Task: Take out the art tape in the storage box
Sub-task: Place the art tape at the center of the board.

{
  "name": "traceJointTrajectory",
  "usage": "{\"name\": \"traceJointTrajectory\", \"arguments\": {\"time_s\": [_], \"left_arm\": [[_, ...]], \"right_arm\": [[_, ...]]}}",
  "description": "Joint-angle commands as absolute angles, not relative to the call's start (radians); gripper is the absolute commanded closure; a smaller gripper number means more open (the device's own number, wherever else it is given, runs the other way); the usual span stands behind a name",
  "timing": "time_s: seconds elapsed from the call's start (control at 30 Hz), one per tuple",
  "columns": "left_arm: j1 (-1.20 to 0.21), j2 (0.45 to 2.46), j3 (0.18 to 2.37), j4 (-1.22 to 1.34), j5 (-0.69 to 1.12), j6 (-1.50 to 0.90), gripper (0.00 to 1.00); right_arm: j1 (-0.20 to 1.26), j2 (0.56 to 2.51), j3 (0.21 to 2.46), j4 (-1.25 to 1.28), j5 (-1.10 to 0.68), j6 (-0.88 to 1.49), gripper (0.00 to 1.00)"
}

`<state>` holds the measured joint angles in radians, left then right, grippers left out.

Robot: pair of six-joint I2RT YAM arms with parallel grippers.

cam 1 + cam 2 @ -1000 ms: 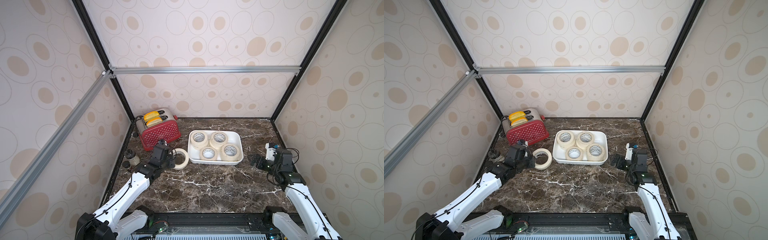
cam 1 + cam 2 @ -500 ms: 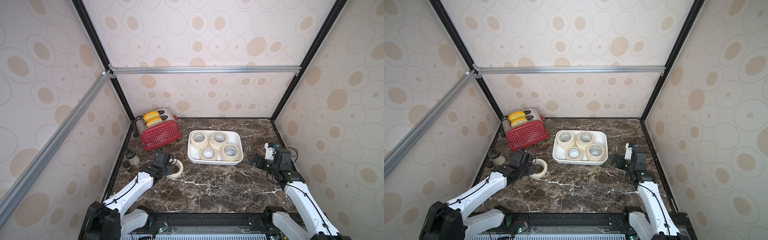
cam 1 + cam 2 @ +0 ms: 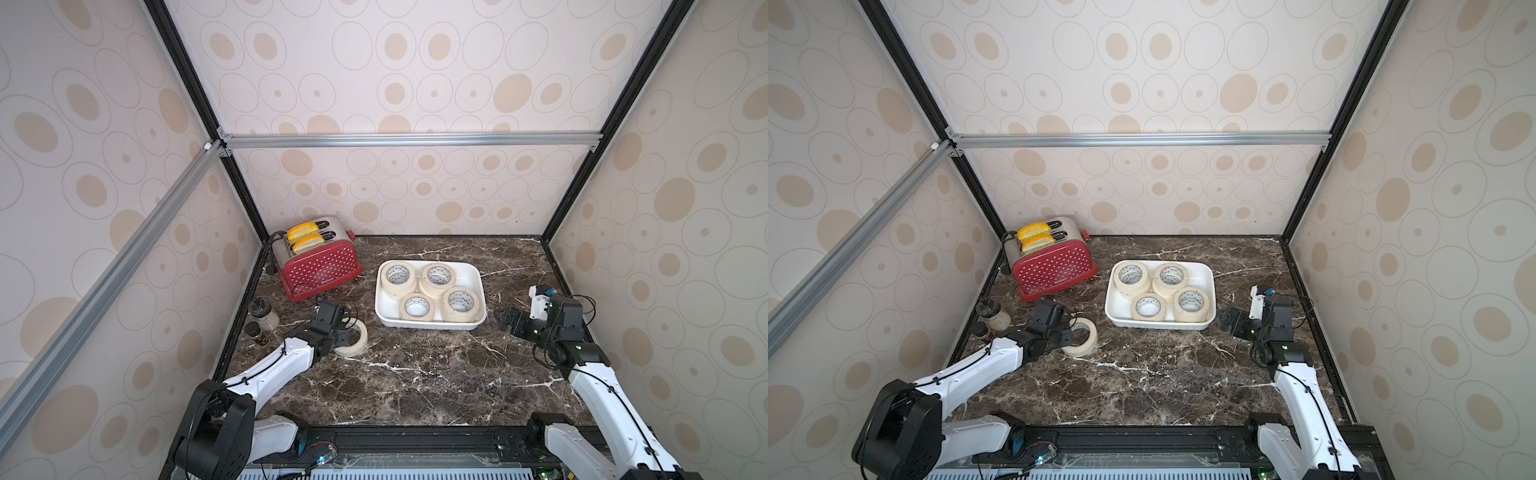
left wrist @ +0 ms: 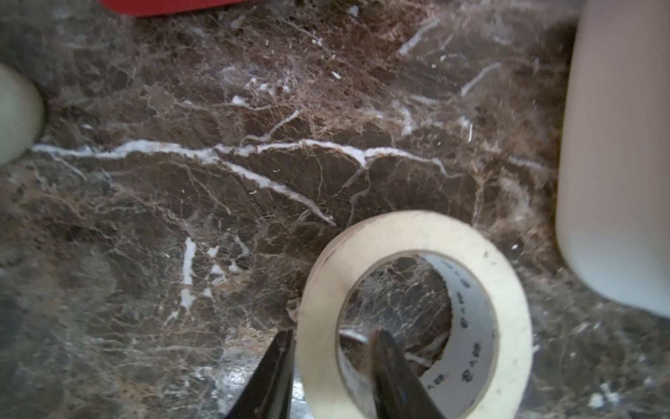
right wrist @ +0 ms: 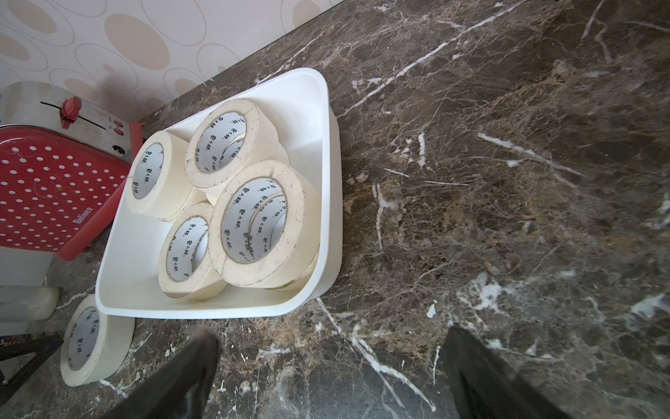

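The white storage box [image 3: 432, 326] [image 3: 1158, 326] sits mid-table with several cream art tape rolls [image 3: 398, 277] [image 5: 261, 217] stacked in it. One more art tape roll [image 3: 356, 338] [image 3: 1082, 337] [image 4: 413, 232] lies flat on the marble to the left of the box. My left gripper [image 3: 343, 336] [image 4: 333, 333] is open and straddles that roll's wall, one finger outside and one inside the core, with a small gap at the inner finger. To the right of the box my right gripper [image 3: 509, 320] [image 5: 331, 332] hangs open and holds nothing.
A red dotted toaster [image 3: 320, 270] with two slices stands at the back left. Two small jars [image 3: 262, 313] [image 3: 254, 332] sit by the left wall. Enclosure walls ring the dark marble table [image 3: 415, 374].
The left arm has brought the roll down and toward the front, set it flat on the marble, and its jaws have loosened. The right arm has hardly moved.
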<state>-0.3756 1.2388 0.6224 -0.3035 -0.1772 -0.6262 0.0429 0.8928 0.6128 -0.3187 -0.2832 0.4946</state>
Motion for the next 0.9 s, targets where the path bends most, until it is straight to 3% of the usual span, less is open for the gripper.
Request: {"name": "traceJointTrajectory", "arguments": {"time_s": [0.0, 0.3, 0.57, 0.87], "left_arm": [[-0.370, 1.225, 0.644, -0.285, -0.181, -0.641, 0.54], [-0.372, 1.187, 0.729, -0.243, -0.050, -0.600, 0.24], [-0.483, 1.257, 0.878, -0.243, -0.006, -0.576, 0.15], [-0.567, 1.470, 1.061, -0.275, 0.060, -0.543, 0.13]], "right_arm": [[0.045, 0.885, 0.649, -0.324, -0.288, 0.487, 0.00], [0.046, 0.888, 0.651, -0.321, -0.307, 0.497, 0.00], [0.046, 0.903, 0.644, -0.318, -0.328, 0.512, 0.00], [0.046, 0.913, 0.633, -0.316, -0.341, 0.522, 0.00]]}}
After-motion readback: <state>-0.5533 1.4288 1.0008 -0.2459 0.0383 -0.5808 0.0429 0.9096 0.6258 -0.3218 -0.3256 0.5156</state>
